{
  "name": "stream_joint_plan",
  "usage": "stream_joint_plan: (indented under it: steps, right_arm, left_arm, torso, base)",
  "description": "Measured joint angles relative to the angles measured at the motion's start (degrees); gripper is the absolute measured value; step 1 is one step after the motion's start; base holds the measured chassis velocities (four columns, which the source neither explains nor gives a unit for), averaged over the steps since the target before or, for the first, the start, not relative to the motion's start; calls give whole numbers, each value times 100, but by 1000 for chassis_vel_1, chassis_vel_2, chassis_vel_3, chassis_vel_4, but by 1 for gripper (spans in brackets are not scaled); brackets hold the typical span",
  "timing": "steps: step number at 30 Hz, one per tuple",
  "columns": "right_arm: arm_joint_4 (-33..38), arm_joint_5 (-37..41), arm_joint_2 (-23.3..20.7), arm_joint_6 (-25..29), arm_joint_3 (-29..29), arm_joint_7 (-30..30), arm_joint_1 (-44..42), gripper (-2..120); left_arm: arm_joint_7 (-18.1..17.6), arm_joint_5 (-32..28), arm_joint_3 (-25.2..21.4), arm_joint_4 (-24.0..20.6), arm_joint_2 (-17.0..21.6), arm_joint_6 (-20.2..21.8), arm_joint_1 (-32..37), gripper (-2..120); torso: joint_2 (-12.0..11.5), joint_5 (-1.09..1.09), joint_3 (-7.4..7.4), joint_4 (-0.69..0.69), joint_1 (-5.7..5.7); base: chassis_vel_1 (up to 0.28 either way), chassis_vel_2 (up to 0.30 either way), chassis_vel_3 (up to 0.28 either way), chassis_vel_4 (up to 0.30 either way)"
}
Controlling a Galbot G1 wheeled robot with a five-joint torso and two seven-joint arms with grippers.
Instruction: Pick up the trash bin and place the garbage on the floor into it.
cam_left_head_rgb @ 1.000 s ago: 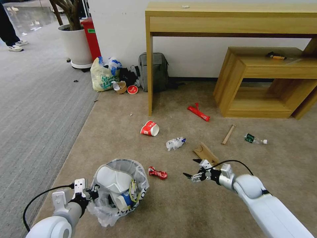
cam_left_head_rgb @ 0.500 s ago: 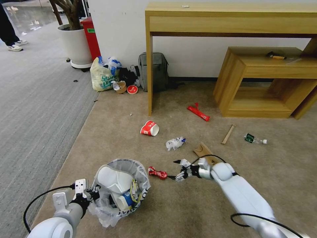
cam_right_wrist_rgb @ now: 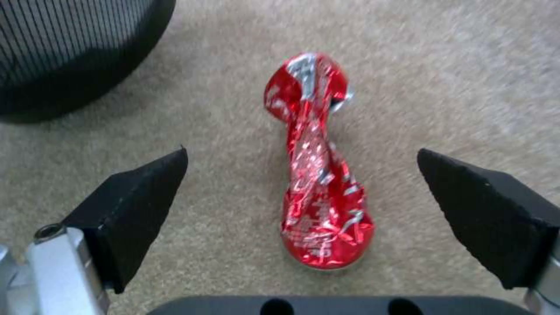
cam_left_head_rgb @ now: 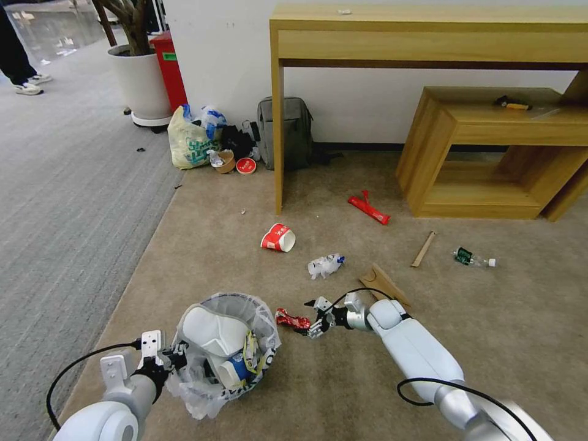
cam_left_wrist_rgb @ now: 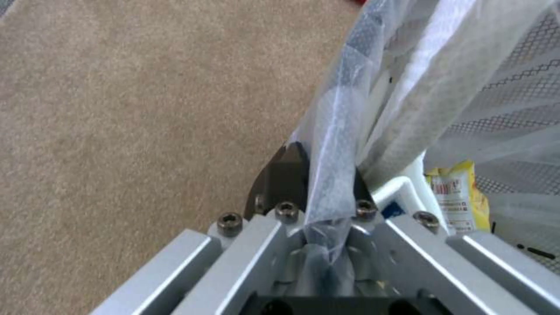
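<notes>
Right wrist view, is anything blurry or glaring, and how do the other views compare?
Right wrist view: glare streaks on the crushed red can, open right pincer fingertips soft-edged. Left wrist view: left pincer sharp, the clamped bin bag soft. Head view: table edges bow from lens distortion.

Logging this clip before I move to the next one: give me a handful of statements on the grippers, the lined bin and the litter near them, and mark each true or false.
1. The left gripper is shut on the rim of the small round black trash bin with its translucent white printed bag. True.
2. The right gripper has closed on the crushed red can. False: its black pads stand open on either side of the can, which lies on the beige short-pile carpet.
3. White slippers lie inside the bin. True.
4. The red paper cup is in the bin. False: it lies on its side on the carpet, beyond the can.
5. The can lies between the bin and the right gripper. True.
</notes>
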Motion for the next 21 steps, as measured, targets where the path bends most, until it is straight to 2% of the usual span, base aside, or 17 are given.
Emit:
stream_joint_plan:
  steps: [6,16,18,20,21]
  right_arm:
    - [-547,-387,274,123,126,81,179,100]
    - [-805,-617,466,128,255,192,258,99]
    - [-843,-617,494,78,271,257,269,92]
    - [-850,-617,500,69,273,263,270,91]
    - [-859,-618,512,42,274,276,270,85]
  left_arm:
    - [-3,-6,5,32,-2,0,-17,0]
    - [-8,-10,23,14,-4,4,-13,0]
    - [-10,-8,28,4,-8,4,-6,0]
    - [-10,-8,29,2,-9,5,-4,0]
    - [-11,-6,29,0,-11,4,1,0]
  torso:
    - [0,-1,0,0,0]
    - [0,0,0,1,0]
    - [0,0,0,0,0]
    - [0,0,0,1,0]
    - [0,0,0,1,0]
  base:
    - [0,0,0,0]
    - [0,0,0,0]
    - [0,0,0,0]
    - [0,0,0,0]
    - [0,0,0,0]
